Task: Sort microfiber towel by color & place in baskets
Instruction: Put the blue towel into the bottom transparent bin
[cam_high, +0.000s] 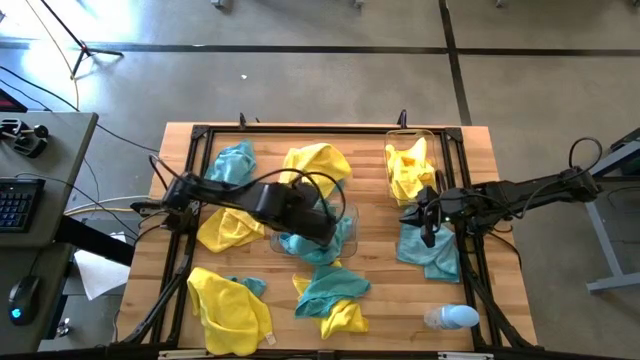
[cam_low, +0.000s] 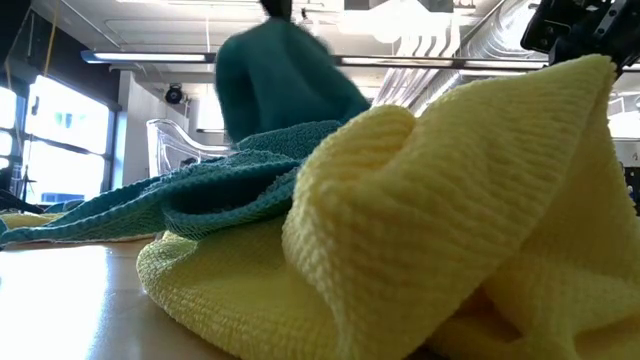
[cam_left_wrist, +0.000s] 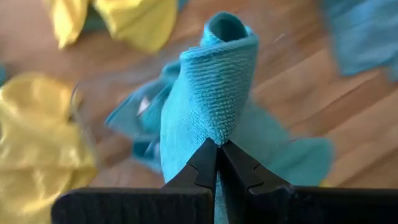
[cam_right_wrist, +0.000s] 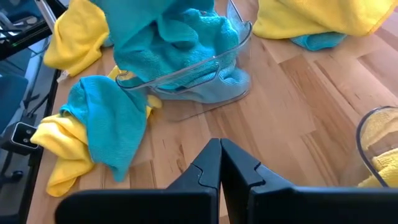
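My left gripper (cam_high: 330, 228) is over the middle of the table, shut on a teal towel (cam_left_wrist: 211, 81) that hangs above the clear middle basket (cam_right_wrist: 186, 81). That basket holds more teal cloth. A second clear basket (cam_high: 410, 160) at the far right holds yellow towels. My right gripper (cam_right_wrist: 219, 149) is shut and empty, hovering at the table's right over a teal towel (cam_high: 432, 252) that lies flat. Loose yellow towels (cam_high: 230, 310) and teal towels (cam_high: 235, 160) lie about the table. My left gripper pinches a bunched fold of the teal towel (cam_left_wrist: 216, 132) between its two fingers. The fingers slant steeply down from above. The towel hangs below them in a loose roll, and its lower part (cam_right_wrist: 161, 37) reaches down to the teal cloth in the middle basket.
A small pale bottle (cam_high: 452, 317) lies near the table's front right corner. A mixed teal-and-yellow heap (cam_high: 330, 295) sits in front of the middle basket. A yellow towel (cam_low: 420, 240) fills the low view close up. A black frame (cam_high: 200, 135) runs around the table.
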